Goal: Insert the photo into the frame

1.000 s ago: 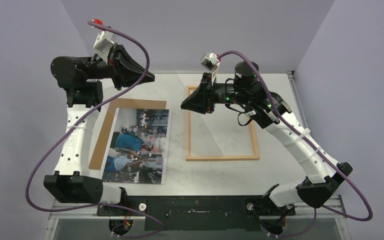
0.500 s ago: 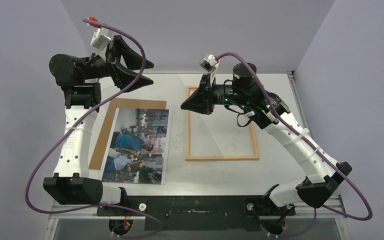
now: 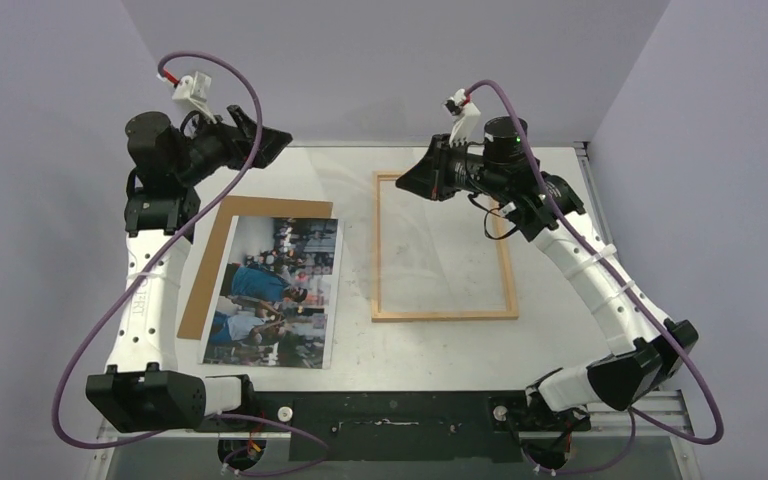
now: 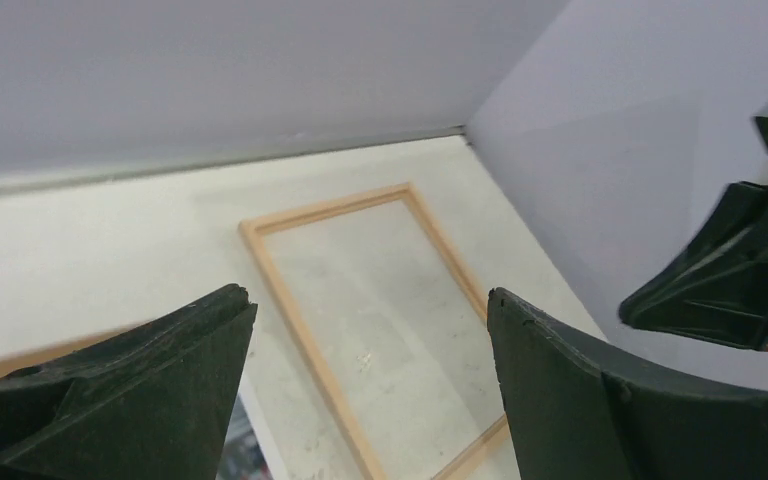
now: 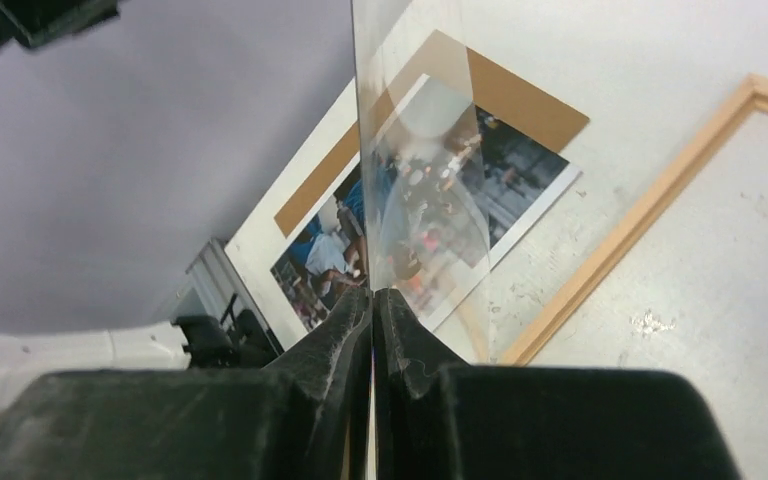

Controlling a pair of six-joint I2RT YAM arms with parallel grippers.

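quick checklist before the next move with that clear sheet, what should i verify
1. Right gripper shut on the clear sheet: ok.
2. Left gripper open, holding nothing: ok.
3. Photo flat, face up, partly over the brown board: ok.
4. Frame flat on the table, apart from the photo: ok.
5. Sheet's far edge lifted off the table: cannot tell.

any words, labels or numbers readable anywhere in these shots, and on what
left arm: grey lettering along its white link, too small to read.
photo: no legible words; the street scene's details are blurred.
frame: no text.
Nothing else carries writing.
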